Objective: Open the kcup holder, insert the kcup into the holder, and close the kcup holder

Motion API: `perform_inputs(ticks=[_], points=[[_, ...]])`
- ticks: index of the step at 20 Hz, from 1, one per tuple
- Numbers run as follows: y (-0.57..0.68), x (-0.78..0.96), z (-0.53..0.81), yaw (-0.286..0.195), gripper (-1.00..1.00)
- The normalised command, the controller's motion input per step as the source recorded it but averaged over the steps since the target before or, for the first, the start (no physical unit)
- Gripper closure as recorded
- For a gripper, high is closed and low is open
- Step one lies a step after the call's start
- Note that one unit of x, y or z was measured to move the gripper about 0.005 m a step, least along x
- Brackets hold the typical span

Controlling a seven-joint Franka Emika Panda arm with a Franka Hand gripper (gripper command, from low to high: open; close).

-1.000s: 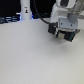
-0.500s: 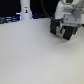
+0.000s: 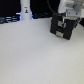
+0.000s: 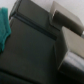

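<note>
The gripper point(image 3: 64, 21) sits against the front of the kcup holder point(image 3: 62, 29), and in the wrist view one finger point(image 4: 61, 17) lies over the black box point(image 4: 35, 45). Whether the fingers are clenched on anything cannot be told. Over the last second the arm has moved up in the outside view, by the box at the far right of the white table point(image 3: 30, 55). This looks like the opening step. A white column point(image 3: 25, 10) stands left of centre. The kcup itself is not clearly visible.

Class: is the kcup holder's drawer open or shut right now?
Cannot tell: the kcup holder is blurred, partly hidden by the arm; no drawer clearly sticks out.
</note>
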Motion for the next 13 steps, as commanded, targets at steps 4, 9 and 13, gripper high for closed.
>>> perform_inputs(ticks=[4, 9, 13], points=[[0.48, -0.64, 0.21, 0.001, -1.00], [0.07, 0.07, 0.42, -0.023, -1.00], [0.00, 0.03, 0.02, 0.003, -1.00]])
